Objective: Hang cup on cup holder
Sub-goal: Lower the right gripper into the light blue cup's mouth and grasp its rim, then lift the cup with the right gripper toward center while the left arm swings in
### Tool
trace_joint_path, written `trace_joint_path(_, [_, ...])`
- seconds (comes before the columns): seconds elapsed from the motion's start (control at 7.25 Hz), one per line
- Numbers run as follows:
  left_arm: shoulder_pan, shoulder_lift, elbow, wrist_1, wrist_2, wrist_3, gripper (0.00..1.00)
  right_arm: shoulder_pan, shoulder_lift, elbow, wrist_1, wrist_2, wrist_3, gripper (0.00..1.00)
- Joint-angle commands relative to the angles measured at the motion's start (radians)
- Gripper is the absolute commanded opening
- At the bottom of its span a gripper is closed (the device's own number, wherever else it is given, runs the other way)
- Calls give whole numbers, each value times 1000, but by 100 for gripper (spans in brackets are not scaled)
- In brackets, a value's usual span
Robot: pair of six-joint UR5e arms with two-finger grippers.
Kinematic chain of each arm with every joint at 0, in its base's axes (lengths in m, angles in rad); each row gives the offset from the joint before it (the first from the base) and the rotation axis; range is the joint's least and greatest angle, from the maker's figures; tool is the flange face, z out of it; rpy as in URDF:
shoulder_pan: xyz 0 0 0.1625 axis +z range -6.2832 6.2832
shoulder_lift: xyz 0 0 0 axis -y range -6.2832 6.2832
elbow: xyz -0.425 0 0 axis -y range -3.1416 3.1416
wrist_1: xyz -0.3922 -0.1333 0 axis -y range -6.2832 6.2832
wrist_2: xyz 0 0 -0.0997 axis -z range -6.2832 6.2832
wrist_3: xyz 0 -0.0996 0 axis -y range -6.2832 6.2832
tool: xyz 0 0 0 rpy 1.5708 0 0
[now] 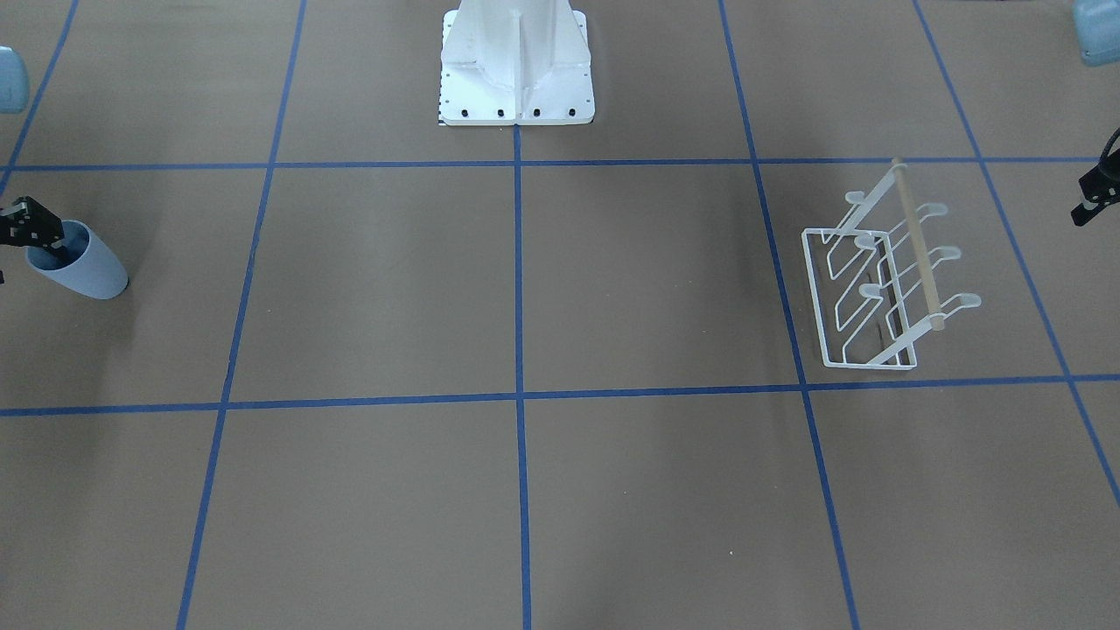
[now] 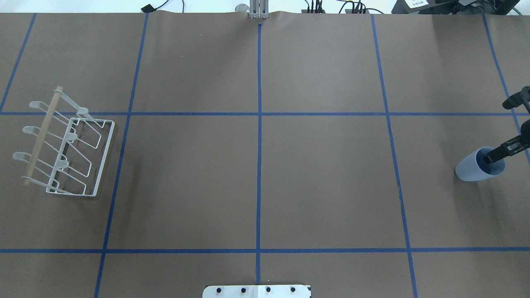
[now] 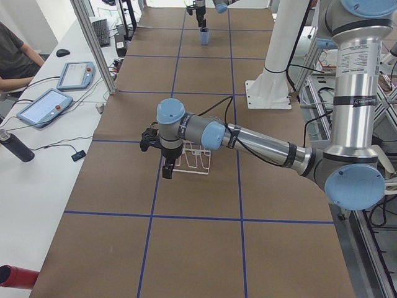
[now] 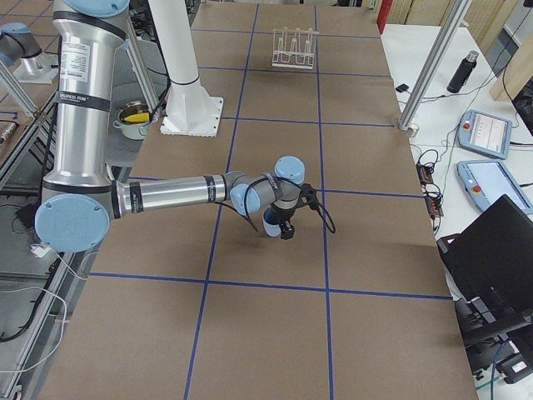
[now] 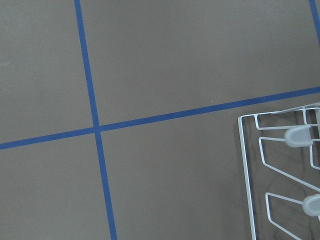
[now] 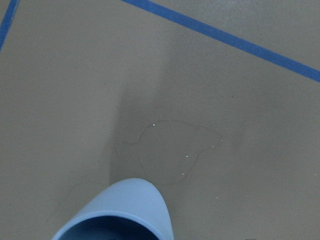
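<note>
One finger of the right gripper [image 2: 492, 158] dips inside the upright cup [image 2: 468, 169] at the overhead view's right edge, not yet clamped, while the left gripper [image 1: 1089, 203], its jaws wide open, hovers beside the holder [image 2: 42, 136] at far left.

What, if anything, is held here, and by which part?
Nothing yet: the right gripper has one finger inside the cup at its rim, jaws still open. The left gripper holds nothing.

The right arm [image 4: 166, 193] reaches out low over the surface; the right pincer [image 2: 499, 131] points down, jaws spread. The left pincer [image 1: 1094, 194] also points down, jaws wide open.
</note>
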Motion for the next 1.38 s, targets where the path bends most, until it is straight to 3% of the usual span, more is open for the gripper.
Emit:
trace_joint_path(0.0, [0,-1,1,0,0,-4,98,-3,1,-13,-1,4,2,0])
trace_joint_path(0.28, [0,-1,1,0,0,-5,98,-1,0,-4,-1,10,6,0])
trace_joint_path(0.55, [2,-2,1,0,0,-5,98,55,-2,60,-1,107,19,0])
trace_joint_path(0.83, [3,-16,0,0,0,-5,98,112,15,59,-3,189,31,0])
trace_joint_path(0.97, [6,-39,-5,-2,0,-7,98,118,59,56,-3,230,105,0])
trace_joint_path(1.24, [61,-169,-7,-35,-32,-193,98,119,189,56,-3,322,327,0])
